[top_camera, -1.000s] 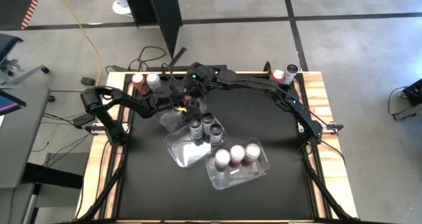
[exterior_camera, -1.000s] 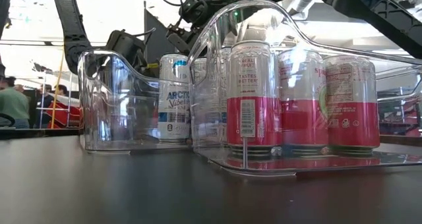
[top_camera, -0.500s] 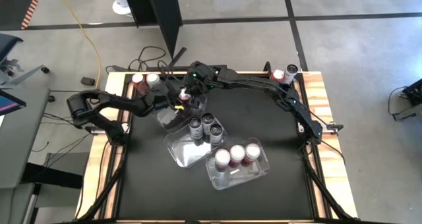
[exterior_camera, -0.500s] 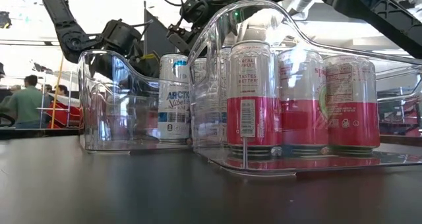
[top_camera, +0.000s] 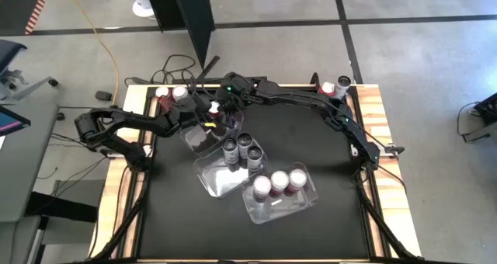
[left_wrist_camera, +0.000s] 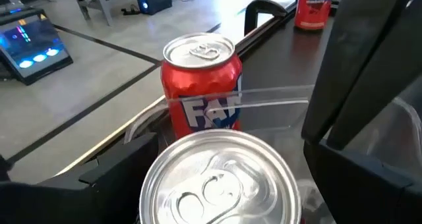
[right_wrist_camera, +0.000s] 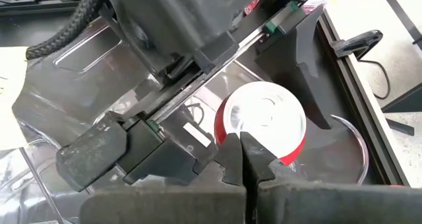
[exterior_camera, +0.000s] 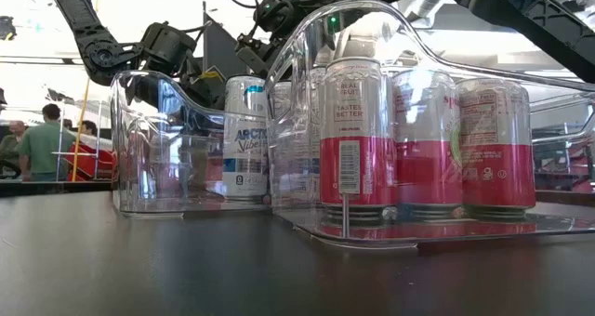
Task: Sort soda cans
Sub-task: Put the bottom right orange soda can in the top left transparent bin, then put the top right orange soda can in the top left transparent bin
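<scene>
Black tabletop (top_camera: 186,217) from above: left pincer (top_camera: 211,115) at 11 o'clock grasps a red can (top_camera: 216,111) over a clear tub (top_camera: 200,138). Low view: 3 pink-banded cans (exterior_camera: 358,135) in the near tub (exterior_camera: 521,225). Right wrist: right pincer (right_wrist_camera: 245,159) clenched, empty.

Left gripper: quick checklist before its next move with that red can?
1. Left gripper fingers on both sides of the red can: ok.
2. Red can over the clear tub: ok.
3. Red can resting on the tub floor: cannot tell.
4. Right gripper, shut, clear of the red can: cannot tell; it hangs close by.
5. Six sorted cans upright: ok.
</scene>
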{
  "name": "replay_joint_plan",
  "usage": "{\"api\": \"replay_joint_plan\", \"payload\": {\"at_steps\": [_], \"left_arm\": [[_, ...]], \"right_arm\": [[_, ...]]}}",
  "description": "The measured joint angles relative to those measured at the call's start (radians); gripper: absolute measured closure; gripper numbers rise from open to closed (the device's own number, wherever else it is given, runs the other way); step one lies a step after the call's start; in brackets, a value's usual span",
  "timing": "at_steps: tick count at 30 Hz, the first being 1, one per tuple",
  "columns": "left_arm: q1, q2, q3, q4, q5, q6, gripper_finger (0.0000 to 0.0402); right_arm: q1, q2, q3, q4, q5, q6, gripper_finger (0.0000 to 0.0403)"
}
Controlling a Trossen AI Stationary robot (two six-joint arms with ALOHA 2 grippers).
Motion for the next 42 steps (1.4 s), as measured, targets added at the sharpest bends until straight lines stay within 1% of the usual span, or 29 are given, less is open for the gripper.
{"api": "replay_joint_plan", "payload": {"at_steps": [8,13,17,24,28,32,36,38,42], "left_arm": [[0.0,-0.003,0.0,0.013,-0.014,0.019,0.0026],[-0.001,-0.065,0.0,0.005,-0.018,0.037,0.0026],[-0.001,-0.126,0.0,-0.049,-0.019,0.06,0.0026],[-0.002,-0.21,0.0,-0.119,-0.02,0.046,0.0026],[-0.003,-0.272,0.0,-0.135,-0.02,0.039,0.0026],[-0.005,-0.34,0.0,-0.183,-0.017,0.044,0.0026],[-0.011,-0.381,0.0,-0.206,-0.004,0.064,0.0026],[-0.011,-0.381,0.0,-0.206,0.024,0.071,0.0026],[-0.011,-0.377,0.0,-0.203,0.038,0.07,0.0026]], "right_arm": [[0.0,0.0,0.001,0.004,0.0,-0.017,0.0403],[0.0,0.0,0.002,0.016,0.0,-0.047,0.0402],[0.0,-0.004,0.002,0.023,0.001,-0.077,0.0389],[0.0,-0.042,0.002,0.014,0.002,-0.119,0.0352],[0.0,-0.111,0.002,-0.022,0.024,-0.173,0.0325],[-0.013,-0.195,0.002,-0.102,0.026,-0.223,0.0291],[-0.069,-0.266,0.002,-0.205,0.026,-0.225,0.0258],[-0.103,-0.289,-0.001,-0.25,0.027,-0.211,0.0243],[-0.154,-0.334,-0.068,-0.241,0.029,-0.185,0.0219]]}}
